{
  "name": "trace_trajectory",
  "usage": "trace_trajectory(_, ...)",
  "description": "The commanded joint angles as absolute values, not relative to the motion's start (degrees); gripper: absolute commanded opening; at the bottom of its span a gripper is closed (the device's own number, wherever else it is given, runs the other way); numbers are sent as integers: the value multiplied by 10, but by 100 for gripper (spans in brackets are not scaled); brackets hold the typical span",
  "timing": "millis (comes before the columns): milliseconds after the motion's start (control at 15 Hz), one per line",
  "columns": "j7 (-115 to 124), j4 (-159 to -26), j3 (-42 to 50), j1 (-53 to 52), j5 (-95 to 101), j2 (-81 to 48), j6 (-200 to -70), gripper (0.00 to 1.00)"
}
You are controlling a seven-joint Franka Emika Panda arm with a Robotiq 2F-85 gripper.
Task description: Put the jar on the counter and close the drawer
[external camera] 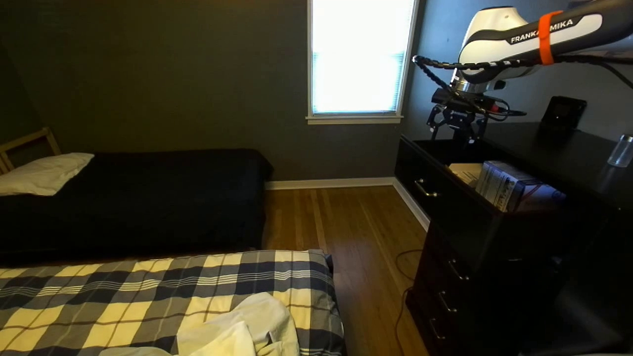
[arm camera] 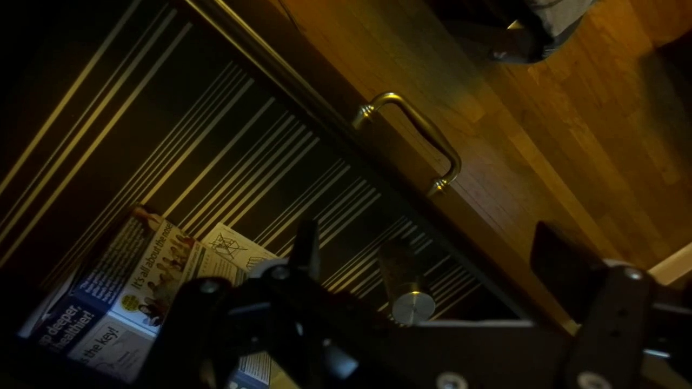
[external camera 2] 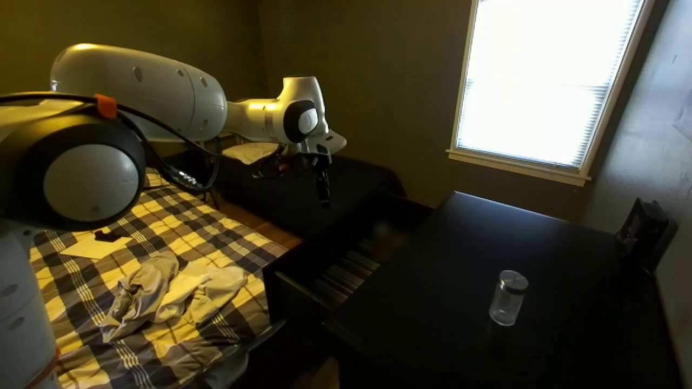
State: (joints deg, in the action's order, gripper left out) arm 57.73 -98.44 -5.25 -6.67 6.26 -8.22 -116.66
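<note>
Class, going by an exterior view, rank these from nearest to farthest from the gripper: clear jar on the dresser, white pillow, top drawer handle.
1. Top drawer handle: below the gripper, slightly to picture left.
2. Clear jar: on the dresser top, near the right edge.
3. White pillow: far left, on the dark-covered bed.

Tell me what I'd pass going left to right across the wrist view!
Printed box → black fingertip → jar with a shiny lid → other black fingertip → pale baseboard.
</note>
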Motion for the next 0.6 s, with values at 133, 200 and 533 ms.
trace_trajectory(133, 607, -953, -54, -87, 67, -110, -1146, 100)
trace_trajectory(200, 635, -940, -55, -93, 64, -121, -1132, 100)
trace_trajectory(533, 840, -908, -50, -136, 74, -172, -1135, 100)
